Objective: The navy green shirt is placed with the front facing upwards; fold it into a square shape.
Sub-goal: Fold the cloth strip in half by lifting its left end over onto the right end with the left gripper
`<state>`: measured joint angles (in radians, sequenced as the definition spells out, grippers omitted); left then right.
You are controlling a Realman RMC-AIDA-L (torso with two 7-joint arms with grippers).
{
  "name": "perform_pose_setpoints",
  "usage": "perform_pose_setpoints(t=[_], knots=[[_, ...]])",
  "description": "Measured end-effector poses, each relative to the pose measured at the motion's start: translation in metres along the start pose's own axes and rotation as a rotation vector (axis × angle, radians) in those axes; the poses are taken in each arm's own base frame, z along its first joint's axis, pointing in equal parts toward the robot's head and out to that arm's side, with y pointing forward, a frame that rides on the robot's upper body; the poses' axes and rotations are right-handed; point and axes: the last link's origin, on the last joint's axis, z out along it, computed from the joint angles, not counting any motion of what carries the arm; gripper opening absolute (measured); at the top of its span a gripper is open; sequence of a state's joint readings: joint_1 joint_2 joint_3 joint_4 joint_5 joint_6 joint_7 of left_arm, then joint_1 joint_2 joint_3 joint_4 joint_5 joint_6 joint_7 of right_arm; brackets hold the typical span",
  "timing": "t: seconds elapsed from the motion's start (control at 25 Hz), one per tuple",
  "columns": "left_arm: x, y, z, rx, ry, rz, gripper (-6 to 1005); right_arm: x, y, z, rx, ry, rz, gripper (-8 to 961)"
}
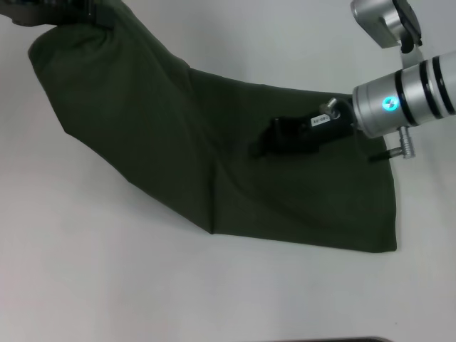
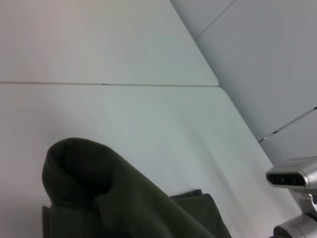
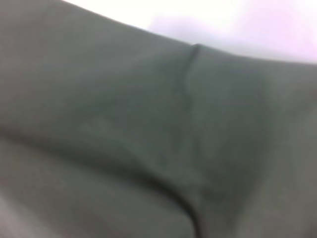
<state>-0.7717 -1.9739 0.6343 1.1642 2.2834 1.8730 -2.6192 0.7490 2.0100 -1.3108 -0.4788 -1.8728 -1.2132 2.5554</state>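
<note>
Mid-fold: dark olive-green cotton shirt [image 1: 214, 157] not square yet; left gripper [image 1: 68, 13] lifts far-left end, right gripper [image 1: 274, 139] moves above middle; jaw states unclear.

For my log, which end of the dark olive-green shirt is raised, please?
The dark olive-green shirt's left end, bunched up at the left gripper; the end under the right gripper lies flat.

White table [image 1: 107, 271], navy green shirt [image 1: 299, 206] lying partly on it, one end raised
</note>
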Motion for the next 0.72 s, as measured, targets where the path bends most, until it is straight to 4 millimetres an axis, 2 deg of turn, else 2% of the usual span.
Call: perform_pose_setpoints(t=[0.16, 0.36, 0.44, 0.52, 0.72], knots=[[-0.001, 0.001, 0.003, -0.011, -0.004, -0.004, 67, -0.009, -0.019, -0.027, 0.071, -0.043, -0.031, 29], [-0.004, -0.002, 0.008, -0.025, -0.009, -0.033, 66, -0.017, -0.054, -0.096, 0.081, -0.297, -0.025, 32], [-0.004, -0.004, 0.009, -0.025, -0.006, -0.051, 66, -0.011, -0.068, -0.127, 0.073, -0.415, -0.012, 33], [-0.003, -0.007, 0.009, -0.023, -0.004, -0.068, 66, -0.002, -0.078, -0.148, 0.062, -0.471, -0.011, 34], [-0.001, -0.01, 0.009, -0.016, -0.011, -0.101, 66, 0.033, -0.081, -0.181, -0.021, -0.445, -0.099, 36]])
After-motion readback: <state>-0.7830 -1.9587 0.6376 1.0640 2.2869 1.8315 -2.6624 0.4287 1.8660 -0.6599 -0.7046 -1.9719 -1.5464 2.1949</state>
